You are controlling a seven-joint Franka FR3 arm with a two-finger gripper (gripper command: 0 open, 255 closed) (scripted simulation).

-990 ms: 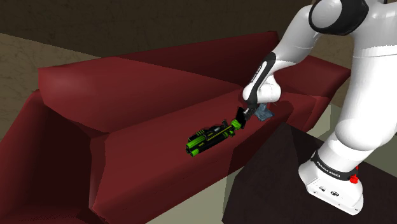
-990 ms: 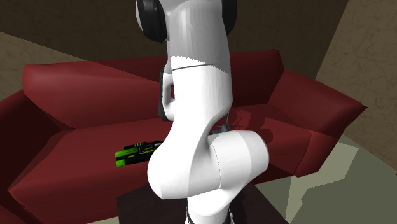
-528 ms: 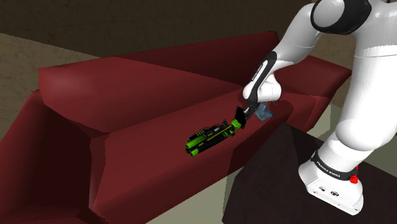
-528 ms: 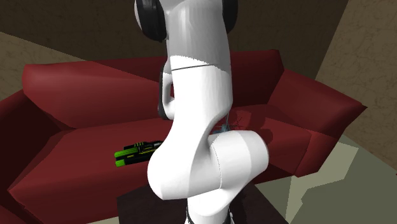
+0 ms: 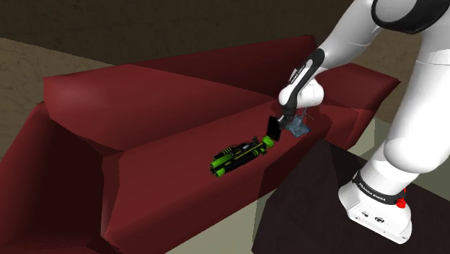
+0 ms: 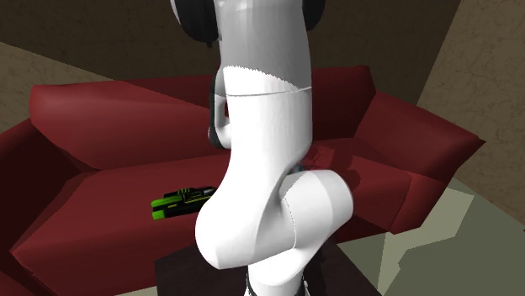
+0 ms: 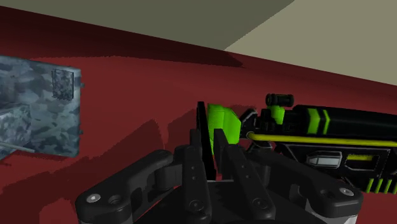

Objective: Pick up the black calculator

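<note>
The black calculator (image 5: 274,129) is a thin dark slab hanging just above the red sofa seat (image 5: 166,144), clasped by my gripper (image 5: 279,120). Seen edge-on in the wrist view, the calculator (image 7: 201,127) stands upright between the two black fingers (image 7: 222,156), which press on its faces. My gripper (image 7: 208,151) is shut on it. The white arm reaches down to it from the shoulder view's upper right.
A black and green toy gun (image 5: 238,154) (image 7: 318,143) (image 6: 178,203) lies on the seat just beyond the calculator. A blue-grey camouflage-patterned object (image 5: 299,128) (image 7: 38,105) rests on the seat beside the gripper. The dark stand (image 5: 317,209) sits against the sofa's front.
The arm has risen and the gripper has lifted a little, carrying the calculator up off the seat. The toy gun and the camouflage object have not moved.
</note>
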